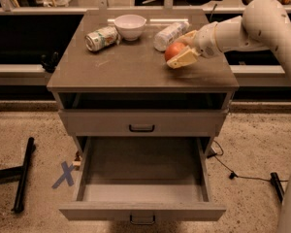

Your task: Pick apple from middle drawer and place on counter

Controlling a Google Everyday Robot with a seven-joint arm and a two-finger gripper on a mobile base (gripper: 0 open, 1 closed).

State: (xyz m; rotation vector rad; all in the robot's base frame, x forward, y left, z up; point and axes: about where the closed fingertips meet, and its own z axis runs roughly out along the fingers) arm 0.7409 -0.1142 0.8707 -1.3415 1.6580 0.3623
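The red-orange apple (174, 50) is between the opening fingers of my gripper (180, 51) just above the right side of the grey-brown counter (136, 67). The arm reaches in from the upper right. The gripper is opening around the apple; I cannot tell whether the apple touches the counter. The middle drawer (142, 178) is pulled fully open below, its plain grey inside bare. The upper drawer front (141, 123) is closed.
On the counter's back stand a white bowl (130, 26), a can lying on its side (101, 37) at the left, and a white bottle lying down (169, 34) just behind the gripper. A blue X mark (64, 174) and black stand legs (23, 174) are on the floor.
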